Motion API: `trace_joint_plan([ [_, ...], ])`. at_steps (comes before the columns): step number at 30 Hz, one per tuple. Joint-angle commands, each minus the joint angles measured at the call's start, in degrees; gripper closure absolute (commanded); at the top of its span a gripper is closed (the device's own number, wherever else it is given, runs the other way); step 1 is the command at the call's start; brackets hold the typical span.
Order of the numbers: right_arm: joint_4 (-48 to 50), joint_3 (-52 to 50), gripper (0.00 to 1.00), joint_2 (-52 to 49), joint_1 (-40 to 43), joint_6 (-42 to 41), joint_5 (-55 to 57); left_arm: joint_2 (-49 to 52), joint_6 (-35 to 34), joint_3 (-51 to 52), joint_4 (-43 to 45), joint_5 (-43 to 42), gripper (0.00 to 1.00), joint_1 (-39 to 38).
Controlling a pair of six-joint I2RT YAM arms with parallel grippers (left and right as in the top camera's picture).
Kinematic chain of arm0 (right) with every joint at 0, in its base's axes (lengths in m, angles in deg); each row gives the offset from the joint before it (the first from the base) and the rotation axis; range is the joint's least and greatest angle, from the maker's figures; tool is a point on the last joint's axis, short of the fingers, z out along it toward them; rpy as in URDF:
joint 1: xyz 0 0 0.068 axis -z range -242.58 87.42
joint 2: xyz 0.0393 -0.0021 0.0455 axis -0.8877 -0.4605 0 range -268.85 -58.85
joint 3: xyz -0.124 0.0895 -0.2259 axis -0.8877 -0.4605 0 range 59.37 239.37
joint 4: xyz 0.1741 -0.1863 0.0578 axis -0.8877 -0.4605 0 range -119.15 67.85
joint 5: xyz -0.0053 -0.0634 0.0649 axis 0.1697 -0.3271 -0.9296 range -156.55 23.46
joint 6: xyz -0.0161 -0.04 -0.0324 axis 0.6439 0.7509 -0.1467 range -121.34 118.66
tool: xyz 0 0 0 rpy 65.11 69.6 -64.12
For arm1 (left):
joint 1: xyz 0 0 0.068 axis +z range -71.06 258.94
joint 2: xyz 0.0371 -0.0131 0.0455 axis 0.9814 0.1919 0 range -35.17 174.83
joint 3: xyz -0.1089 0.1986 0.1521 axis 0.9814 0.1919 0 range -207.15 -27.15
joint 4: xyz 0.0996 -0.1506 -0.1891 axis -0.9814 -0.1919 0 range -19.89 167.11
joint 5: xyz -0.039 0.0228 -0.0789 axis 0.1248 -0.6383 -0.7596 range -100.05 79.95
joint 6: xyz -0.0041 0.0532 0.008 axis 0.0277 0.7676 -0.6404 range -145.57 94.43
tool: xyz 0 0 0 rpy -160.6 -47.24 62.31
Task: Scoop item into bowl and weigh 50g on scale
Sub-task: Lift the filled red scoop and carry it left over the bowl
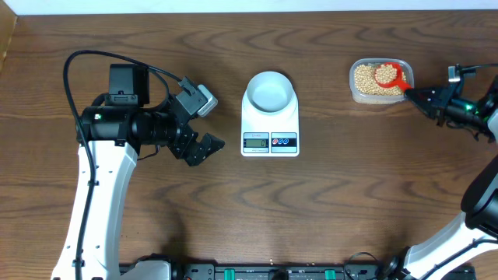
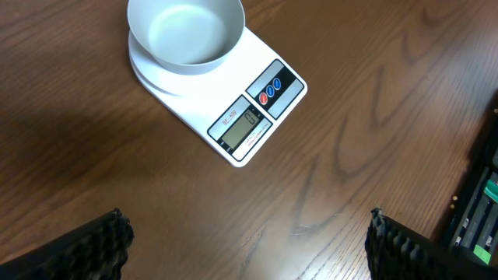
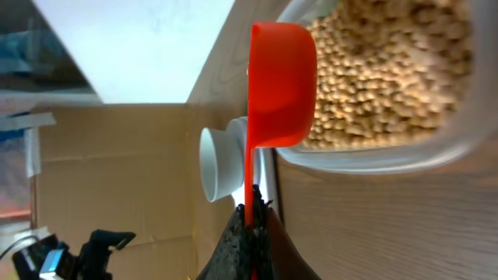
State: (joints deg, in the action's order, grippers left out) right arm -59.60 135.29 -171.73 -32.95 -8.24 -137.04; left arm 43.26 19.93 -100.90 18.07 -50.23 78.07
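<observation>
The white bowl [image 1: 270,90] stands empty on the white scale [image 1: 270,131] at the table's middle; both show in the left wrist view, the bowl [image 2: 187,33] and the scale [image 2: 249,124]. Tan beans [image 1: 367,81] fill a clear plastic tub [image 1: 359,96] at the right. My right gripper [image 1: 416,96] is shut on the handle of a red scoop [image 1: 387,75], whose cup is at the tub over the beans [image 3: 389,70]; the scoop [image 3: 280,85] shows edge-on in the right wrist view. My left gripper [image 1: 204,148] is open and empty, left of the scale.
A cardboard wall [image 3: 117,171] shows beyond the table in the right wrist view. Black equipment [image 1: 257,272] lines the table's front edge.
</observation>
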Motion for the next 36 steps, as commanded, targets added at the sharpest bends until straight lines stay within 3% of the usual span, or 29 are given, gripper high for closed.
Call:
trace_joint_plan([
  [1,1.38,0.04,0.99,-0.48,-1.25,-2.27,-5.07,-0.63,0.96,-0.35,-0.28,-0.74,0.02,0.15],
  [24,24.15,0.04,0.99,-0.48,-18.49,-20.87,-7.69,-0.63,0.96,-0.35,-0.28,-0.74,0.02,0.15],
  [31,26.14,0.04,0.99,-0.48,-24.02,-21.57,-7.69,-0.63,0.96,-0.35,-0.28,-0.74,0.02,0.15],
  [36,26.36,0.04,0.99,-0.50,-27.54,-17.68,-7.67,-0.63,0.96,-0.35,-0.28,-0.74,0.02,0.15],
])
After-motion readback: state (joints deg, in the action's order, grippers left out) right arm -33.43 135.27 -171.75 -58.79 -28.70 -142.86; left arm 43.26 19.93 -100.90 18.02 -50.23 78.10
